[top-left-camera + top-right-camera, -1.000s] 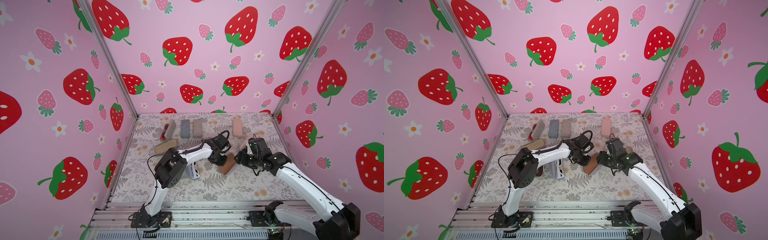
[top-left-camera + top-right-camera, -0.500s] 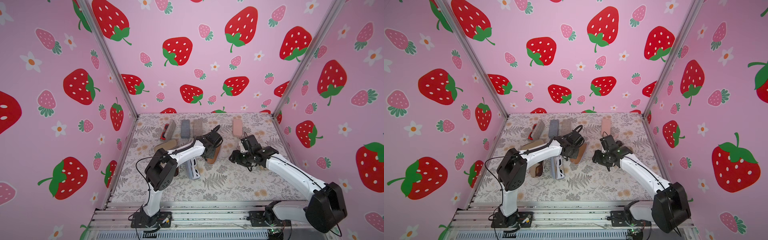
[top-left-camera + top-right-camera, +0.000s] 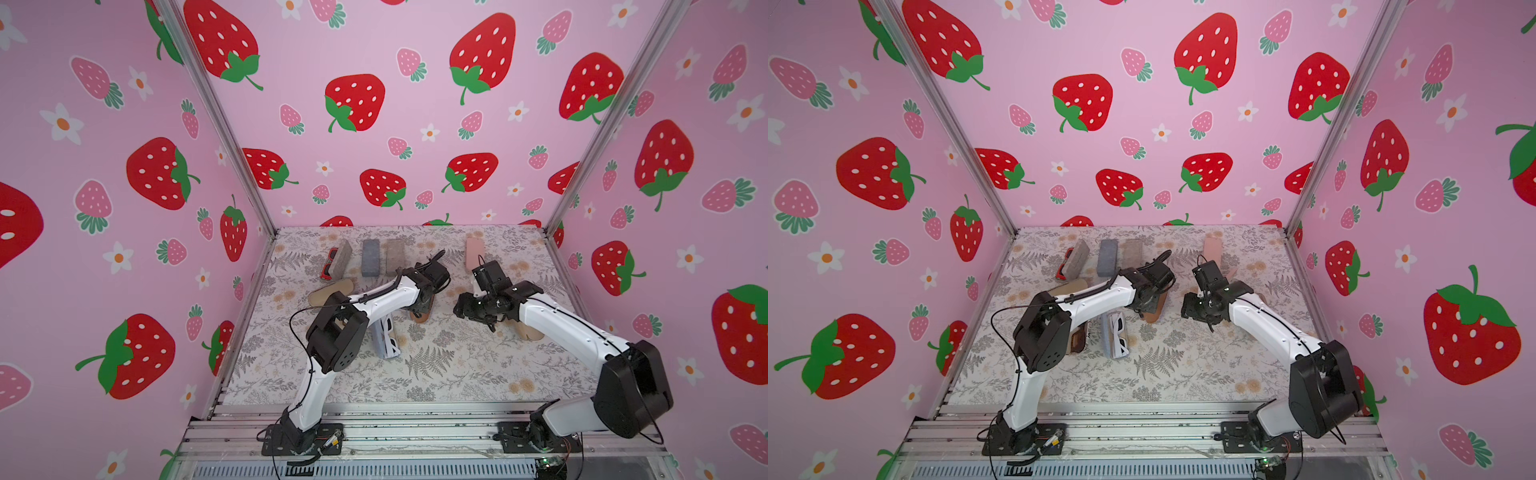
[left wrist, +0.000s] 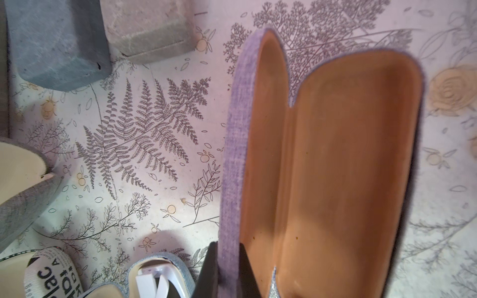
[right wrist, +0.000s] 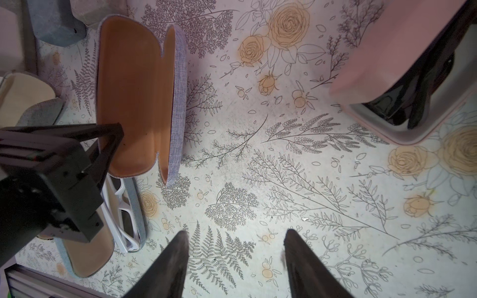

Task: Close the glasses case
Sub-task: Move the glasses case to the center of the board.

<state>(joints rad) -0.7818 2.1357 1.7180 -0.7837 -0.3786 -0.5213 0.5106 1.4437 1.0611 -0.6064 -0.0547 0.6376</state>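
The glasses case (image 4: 335,167) is lilac-grey fabric outside and orange-brown inside, and it lies open on the floral mat. In both top views it shows as a brown strip (image 3: 424,311) (image 3: 1154,312) under the left wrist. My left gripper (image 4: 227,258) is shut on one long rim of the case, one finger inside and one outside. The right wrist view also shows that left gripper (image 5: 111,134) at the case (image 5: 134,103). My right gripper (image 5: 235,232) (image 3: 461,307) hangs open over bare mat to the right of the case, touching nothing.
Three closed grey cases (image 3: 371,257) and red sunglasses (image 3: 328,269) line the back. A pink case (image 3: 474,251) lies back right. A beige open case (image 3: 330,291) lies on the left. White sunglasses in a pale blue case (image 3: 388,340) lie near the front. A pink case with dark glasses (image 5: 413,90) lies close to the right arm.
Over the last second the left gripper carried the open case back and to the left. The right gripper came away from the case and now stands apart from it.
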